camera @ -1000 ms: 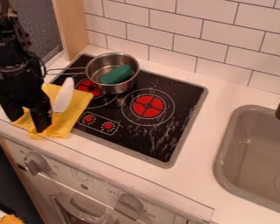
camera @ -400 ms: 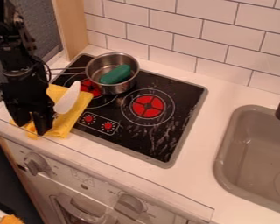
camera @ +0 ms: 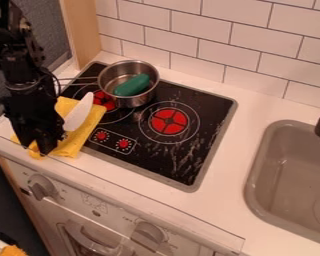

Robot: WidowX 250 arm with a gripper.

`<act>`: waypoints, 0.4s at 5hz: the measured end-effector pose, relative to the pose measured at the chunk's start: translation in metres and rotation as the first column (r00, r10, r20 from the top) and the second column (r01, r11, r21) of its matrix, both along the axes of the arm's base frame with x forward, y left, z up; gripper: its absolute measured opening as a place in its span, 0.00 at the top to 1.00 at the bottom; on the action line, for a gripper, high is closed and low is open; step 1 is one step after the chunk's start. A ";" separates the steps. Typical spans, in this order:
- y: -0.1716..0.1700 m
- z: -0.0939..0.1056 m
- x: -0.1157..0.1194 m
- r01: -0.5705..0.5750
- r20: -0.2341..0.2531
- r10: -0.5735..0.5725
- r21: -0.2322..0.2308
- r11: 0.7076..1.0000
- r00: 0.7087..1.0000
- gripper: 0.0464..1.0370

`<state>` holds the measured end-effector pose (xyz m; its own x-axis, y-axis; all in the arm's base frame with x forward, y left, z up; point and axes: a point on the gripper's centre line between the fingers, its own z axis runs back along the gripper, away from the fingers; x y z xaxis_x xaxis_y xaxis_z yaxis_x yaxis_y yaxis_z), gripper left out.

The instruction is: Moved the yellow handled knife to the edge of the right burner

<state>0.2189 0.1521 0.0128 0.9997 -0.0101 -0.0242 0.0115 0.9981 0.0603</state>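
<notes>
At the left counter edge, the black gripper [camera: 41, 148] points down over the yellow cloth [camera: 88, 127]. Its fingers are drawn in around the knife's handle, which is mostly hidden by them. The white blade of the knife [camera: 79, 112] sticks out up and to the right, over the cloth beside the stove's left edge. The right burner [camera: 169, 121] is a red disc inside thin rings on the black stovetop [camera: 189, 145].
A metal pot [camera: 128, 101] holding a green object [camera: 132, 85] stands on the back left burner, its handle toward the arm. Behind is a tiled wall [camera: 199, 30]. The grey sink [camera: 289, 170] lies at the right.
The gripper's fingers, wide apart earlier, have come together at the handle. The blade has shifted a little right and tilted more to the right.
</notes>
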 end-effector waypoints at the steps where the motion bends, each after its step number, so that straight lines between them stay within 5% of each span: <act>1: -0.005 0.014 -0.002 0.008 0.014 -0.008 0.004 1.000 1.000 0.58; 2: -0.020 0.060 -0.002 -0.015 0.101 0.017 -0.018 1.000 0.995 0.58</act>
<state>0.2174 0.1317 0.0729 0.9970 0.0062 0.0775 -0.0096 0.9990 0.0435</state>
